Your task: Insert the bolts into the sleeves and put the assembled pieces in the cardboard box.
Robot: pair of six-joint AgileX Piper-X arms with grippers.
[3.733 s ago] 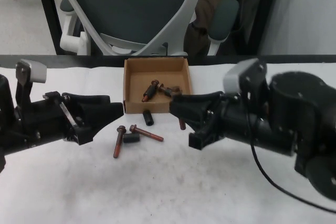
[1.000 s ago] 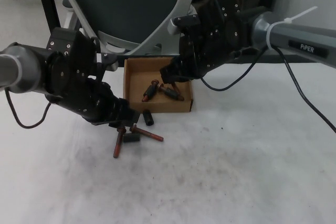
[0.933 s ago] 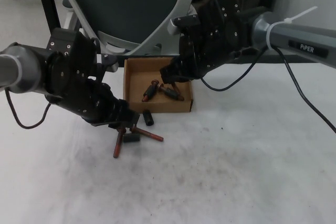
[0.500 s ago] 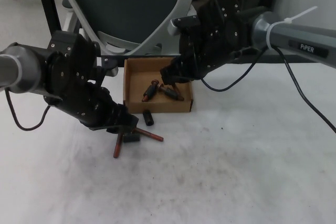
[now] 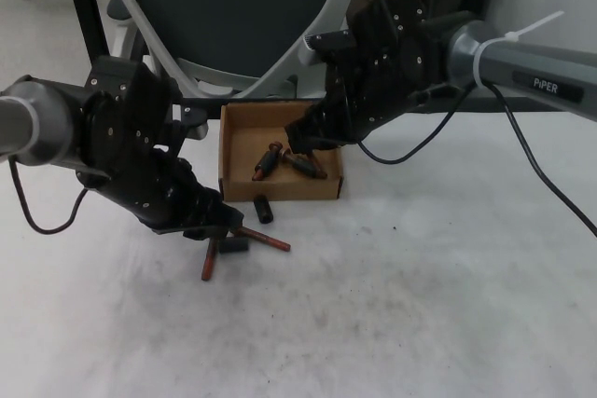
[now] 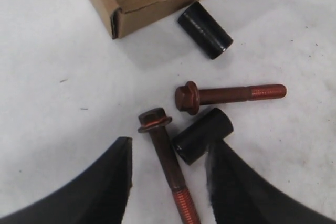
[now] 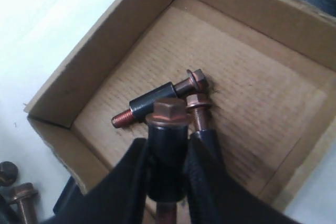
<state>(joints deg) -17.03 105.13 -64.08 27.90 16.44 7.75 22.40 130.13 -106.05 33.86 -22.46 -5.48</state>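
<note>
two assembled pieces [image 7: 157,103] lie in the cardboard box [image 7: 105,40]; the right tool [image 7: 167,156] above them pinches a third piece [image 7: 167,124]. the left tool [image 6: 168,171] is spread around a bolt [image 6: 157,140] beside a sleeve [image 6: 202,136] on the bench [image 6: 63,77], just outside the box.

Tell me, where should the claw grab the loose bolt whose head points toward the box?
Probably the plain shank of the bolt, toward its threaded end, coming straight down. It lies flat on the bench, so only its long sides are free, and the open left gripper straddles it. The sleeve crowds the head end; lower down avoids it.
</note>
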